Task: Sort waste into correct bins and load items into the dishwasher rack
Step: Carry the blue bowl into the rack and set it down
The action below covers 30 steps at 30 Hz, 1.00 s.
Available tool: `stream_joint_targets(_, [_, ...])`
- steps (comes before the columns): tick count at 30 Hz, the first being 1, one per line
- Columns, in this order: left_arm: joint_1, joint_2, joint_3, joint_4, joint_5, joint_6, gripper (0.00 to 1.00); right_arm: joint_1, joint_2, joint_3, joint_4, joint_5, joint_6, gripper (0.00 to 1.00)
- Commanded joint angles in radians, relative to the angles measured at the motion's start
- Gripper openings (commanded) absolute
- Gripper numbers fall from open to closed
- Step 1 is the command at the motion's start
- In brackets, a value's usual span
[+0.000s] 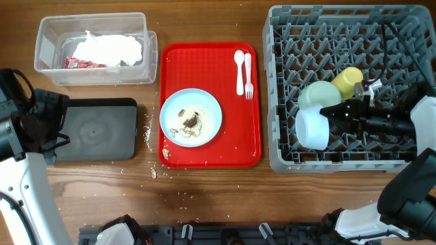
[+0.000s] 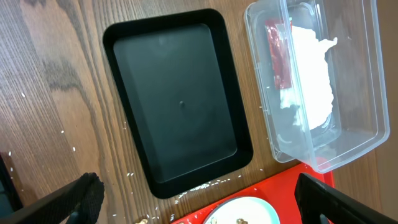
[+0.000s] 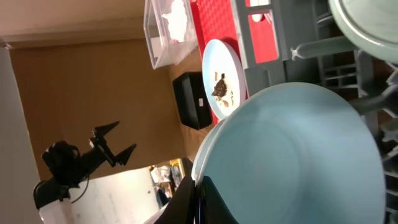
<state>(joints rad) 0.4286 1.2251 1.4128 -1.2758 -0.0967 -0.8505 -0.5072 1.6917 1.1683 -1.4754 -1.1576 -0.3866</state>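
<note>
Three vessels sit in the dishwasher rack point(image 1: 274, 102), the grey pegged crate at the right of the table. The mint-green bowl point(image 1: 317, 94) lies near the middle. The light blue bowl point(image 1: 312, 128) is just beside it, towards the rack's left front. The yellow cup point(image 1: 349, 80) is on the mint-green bowl's far side.

The right gripper point(image 3: 198, 186) is clenched on the rim of the light blue bowl, which stands tilted on edge among the pegs.

The red tray point(image 1: 204, 61) lies between the rack and the two bins. It carries the pale blue plate point(image 1: 208, 109), with brown-and-white food scraps point(image 1: 189, 121) on it. The white spoon point(image 1: 239, 68) and fork point(image 1: 248, 75) lie side by side at the tray's far right corner.

The black tray point(image 1: 102, 129) sits left of the red tray, with nothing in it. The left gripper point(image 2: 198, 183) hangs above the black tray's left end with its jaws spread wide, grasping nothing.

The clear tub point(image 1: 48, 41) stands beyond the black tray. It holds crumpled white napkins point(image 1: 109, 47) and the red wrapper point(image 1: 83, 63), which lies against them.

Loose crumbs point(image 1: 150, 133) are scattered on the wood between the black tray and the red tray, and a few more lie off the red tray's front left corner.
</note>
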Motion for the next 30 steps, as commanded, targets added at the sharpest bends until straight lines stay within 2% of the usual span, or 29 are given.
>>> stream_joint_targets(1, [0.006, -0.002, -0.001, 0.003, -0.01, 0.006, 1.0, 0.002, -0.022, -0.002, 0.018, 0.093, 0.002, 0.1])
stream_joint_targets(4, [0.006, -0.002, -0.001, 0.003, -0.01, 0.006, 1.0, 0.002, -0.048, 0.029, 0.084, 0.197, 0.147, 0.19])
stream_joint_targets(8, [0.006, -0.002, -0.001, 0.003, -0.01, 0.006, 1.0, 0.002, -0.128, 0.079, 0.198, 0.533, 0.444, 0.29])
stream_joint_targets(10, [0.006, -0.002, -0.001, 0.003, -0.01, 0.006, 1.0, 0.002, -0.181, 0.106, 0.211, 0.655, 0.527, 0.4])
stream_joint_targets(11, [0.006, -0.002, -0.001, 0.003, -0.01, 0.006, 1.0, 0.002, -0.206, 0.127, 0.209, 0.722, 0.575, 0.49])
stream_joint_targets(12, [0.006, -0.002, -0.001, 0.003, -0.01, 0.006, 1.0, 0.002, -0.235, 0.154, 0.206, 0.78, 0.612, 0.58])
stream_joint_targets(13, [0.006, -0.002, -0.001, 0.003, -0.01, 0.006, 1.0, 0.002, -0.256, 0.173, 0.201, 0.805, 0.627, 0.62])
stream_joint_targets(16, [0.006, -0.002, -0.001, 0.003, -0.01, 0.006, 1.0, 0.002, -0.316, 0.199, 0.196, 0.809, 0.634, 0.64])
stream_joint_targets(17, [0.006, -0.002, -0.001, 0.003, -0.01, 0.006, 1.0, 0.005, -0.336, 0.199, 0.196, 0.808, 0.634, 0.64])
stream_joint_targets(18, [0.006, -0.002, -0.001, 0.003, -0.01, 0.006, 1.0, 0.009, -0.351, 0.199, 0.188, 0.804, 0.632, 0.6])
stream_joint_targets(21, [0.006, -0.002, -0.001, 0.003, -0.01, 0.006, 1.0, 0.071, -0.36, 0.197, 0.13, 0.792, 0.594, 0.27])
stream_joint_targets(23, [0.006, -0.002, -0.001, 0.003, -0.01, 0.006, 1.0, 0.139, -0.359, 0.175, 0.113, 0.802, 0.599, 0.11])
stream_joint_targets(24, [0.006, -0.002, -0.001, 0.003, -0.01, 0.006, 1.0, 0.171, -0.359, 0.159, 0.114, 0.803, 0.6, 0.08])
stream_joint_targets(28, [0.006, -0.002, -0.001, 0.003, -0.01, 0.006, 1.0, 0.312, -0.344, 0.043, 0.137, 0.956, 0.732, 0.04])
stream_joint_targets(30, [0.006, -0.002, -0.001, 0.003, -0.01, 0.006, 1.0, 0.334, -0.329, -0.005, 0.151, 0.956, 0.731, 0.04])
